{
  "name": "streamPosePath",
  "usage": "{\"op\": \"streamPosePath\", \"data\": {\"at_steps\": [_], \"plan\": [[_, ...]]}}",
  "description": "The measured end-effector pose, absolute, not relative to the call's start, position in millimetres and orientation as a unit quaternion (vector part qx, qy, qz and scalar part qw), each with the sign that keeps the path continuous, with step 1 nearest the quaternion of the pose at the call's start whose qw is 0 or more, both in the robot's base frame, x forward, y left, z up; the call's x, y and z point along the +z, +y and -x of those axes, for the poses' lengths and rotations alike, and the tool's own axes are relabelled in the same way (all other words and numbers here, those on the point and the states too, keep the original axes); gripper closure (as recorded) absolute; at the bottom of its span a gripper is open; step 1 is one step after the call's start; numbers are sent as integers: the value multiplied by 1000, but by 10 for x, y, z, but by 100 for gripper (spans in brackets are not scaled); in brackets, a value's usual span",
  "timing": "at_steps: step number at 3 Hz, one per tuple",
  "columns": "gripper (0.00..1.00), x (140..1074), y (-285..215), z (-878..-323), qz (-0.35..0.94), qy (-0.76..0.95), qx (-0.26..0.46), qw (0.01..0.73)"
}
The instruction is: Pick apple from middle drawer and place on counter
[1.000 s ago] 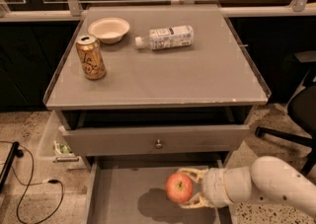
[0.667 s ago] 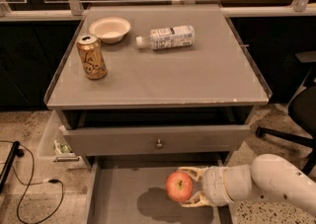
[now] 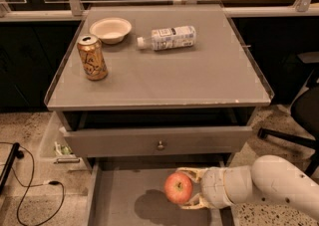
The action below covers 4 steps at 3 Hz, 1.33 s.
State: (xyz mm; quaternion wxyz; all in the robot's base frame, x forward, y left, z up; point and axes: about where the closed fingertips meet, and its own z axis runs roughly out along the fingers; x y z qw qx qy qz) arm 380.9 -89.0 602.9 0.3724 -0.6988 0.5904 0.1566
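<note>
Almost nothing has moved since the earlier frame: the gripper (image 3: 187, 188) has risen slightly above the open middle drawer (image 3: 124, 195), with the apple (image 3: 178, 188) in it as before and its shadow on the drawer floor below.

In the camera view there is one apple, round and red with yellowish patches. The jaws are closed on it, one pale finger above and one below, and the white, smooth-shelled arm (image 3: 269, 185) reaches in from the right. Two drawers show: the middle drawer, a shallow grey tray with a flat floor, pulled far out, and above it a grey drawer front (image 3: 114, 143) with one small round metal knob (image 3: 160, 145).

The counter (image 3: 164, 78) is a smooth grey, slightly glossy top with a thin raised rim. On it are one golden can (image 3: 92, 57) standing upright, one shallow cream bowl (image 3: 110, 29) behind the can, and one clear plastic bottle (image 3: 168, 38) with a white label lying on its side, to the right of the bowl.
</note>
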Motion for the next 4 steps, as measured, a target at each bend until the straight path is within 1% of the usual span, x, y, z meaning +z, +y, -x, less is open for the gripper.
{"op": "streamPosePath", "data": {"at_steps": [1,3,4], "plan": [[100,6507,-733,-3719,712,571,127,389],[100,8180,-345,-3571,745,512,40,425],[100,8940,-492,-3705,732,503,41,458]]}}
